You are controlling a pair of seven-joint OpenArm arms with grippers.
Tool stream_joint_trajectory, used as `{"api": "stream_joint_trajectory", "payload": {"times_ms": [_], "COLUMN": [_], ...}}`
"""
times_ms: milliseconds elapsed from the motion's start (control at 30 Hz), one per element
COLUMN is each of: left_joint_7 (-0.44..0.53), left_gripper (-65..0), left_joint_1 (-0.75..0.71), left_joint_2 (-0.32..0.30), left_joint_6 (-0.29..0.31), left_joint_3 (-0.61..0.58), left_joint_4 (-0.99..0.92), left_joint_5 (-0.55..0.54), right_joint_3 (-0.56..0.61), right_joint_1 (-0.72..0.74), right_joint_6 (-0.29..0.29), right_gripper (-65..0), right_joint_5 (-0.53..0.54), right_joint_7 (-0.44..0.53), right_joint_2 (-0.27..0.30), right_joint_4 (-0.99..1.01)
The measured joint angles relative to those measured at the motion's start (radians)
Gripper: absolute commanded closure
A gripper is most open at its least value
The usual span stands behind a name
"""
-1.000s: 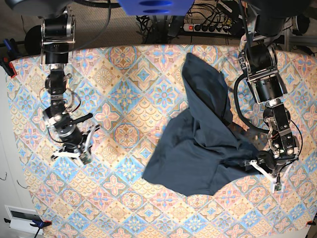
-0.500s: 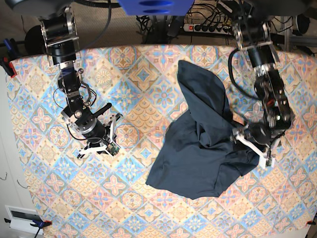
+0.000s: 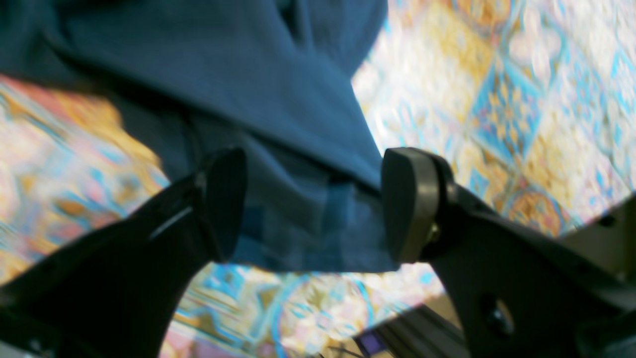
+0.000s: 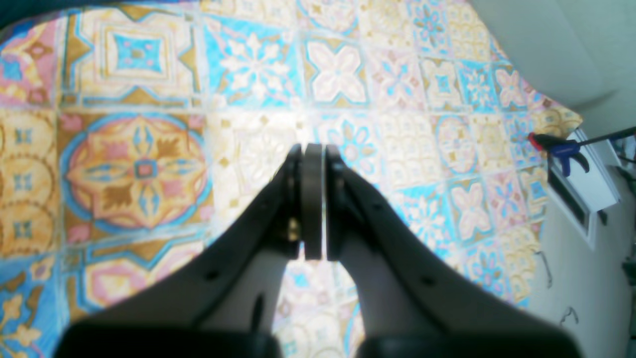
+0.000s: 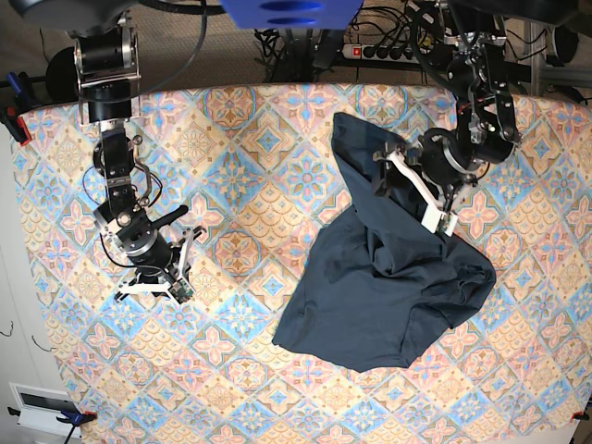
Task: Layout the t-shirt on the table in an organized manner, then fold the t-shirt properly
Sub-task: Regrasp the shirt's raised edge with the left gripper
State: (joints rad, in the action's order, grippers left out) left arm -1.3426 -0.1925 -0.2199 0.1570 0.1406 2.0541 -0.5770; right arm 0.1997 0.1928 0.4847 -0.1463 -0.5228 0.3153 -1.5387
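**Left arm lets go low and swings up to the shirt's upper fold**

Patterned cloth of pink, blue and yellow tiles covers the surface (image 5: 250, 139), and the t-shirt (image 5: 388, 287) lies crumpled on its right half in the base view, a narrow tongue of fabric reaching toward the top edge and a broader bunched mass spreading to the lower right.

A second ago the left pincer (image 5: 410, 192) sat at the shirt's lower right corner with its jaws nearly together on the fabric. It has since opened and travelled up the frame, and now hangs over the upper right part of the garment. In the left wrist view its jaws stand wide apart with navy cloth between and beyond them, but nothing is pinched. The lower right corner, released, has slumped into a rounded lump.

The right pincer (image 5: 153, 277) moved toward the centre half a second ago and has drawn back to the left side; its jaws are pressed together on nothing, well apart from the shirt.

Judging by this, the layout step is far from done: the shirt is not yet flat, and the left arm seems to be hunting a new hold, perhaps a shoulder or sleeve.
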Motion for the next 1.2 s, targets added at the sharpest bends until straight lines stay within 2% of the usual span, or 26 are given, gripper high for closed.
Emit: {"api": "stream_joint_trajectory", "payload": {"times_ms": [267, 700, 833, 1000, 1067, 1200], "left_joint_7": [0.008, 0.015, 0.105, 0.116, 0.121, 0.116], "left_gripper": [-40.2, -39.8, -39.8, -39.3, -33.5, -7.5], "left_joint_1": [0.004, -0.021, -0.003, 0.061, 0.079, 0.093], "left_joint_2": [0.090, 0.101, 0.124, 0.148, 0.153, 0.181], "left_joint_6": [0.000, -0.003, -0.011, -0.011, -0.008, -0.003], "left_joint_3": [0.000, 0.001, 0.001, -0.063, -0.098, -0.104], "left_joint_4": [-0.053, -0.111, -0.216, -0.330, -0.330, -0.329], "left_joint_5": [0.003, 0.000, 0.002, 0.008, -0.008, -0.003], "right_joint_3": [0.003, 0.003, 0.003, 0.003, 0.003, 0.003], "right_joint_1": [-0.011, -0.017, -0.029, -0.025, -0.026, -0.026], "right_joint_6": [0.004, 0.003, 0.004, 0.004, 0.004, 0.003], "right_gripper": [-1.1, -1.1, -1.1, -1.1, -1.1, -1.1], "right_joint_5": [0.001, 0.005, 0.005, 0.006, 0.005, 0.005], "right_joint_7": [-0.002, 0.006, -0.003, 0.003, -0.001, 0.000], "right_joint_2": [-0.005, -0.007, -0.006, -0.007, -0.007, -0.007], "right_joint_4": [-0.017, -0.046, -0.051, -0.056, -0.056, -0.056]}}
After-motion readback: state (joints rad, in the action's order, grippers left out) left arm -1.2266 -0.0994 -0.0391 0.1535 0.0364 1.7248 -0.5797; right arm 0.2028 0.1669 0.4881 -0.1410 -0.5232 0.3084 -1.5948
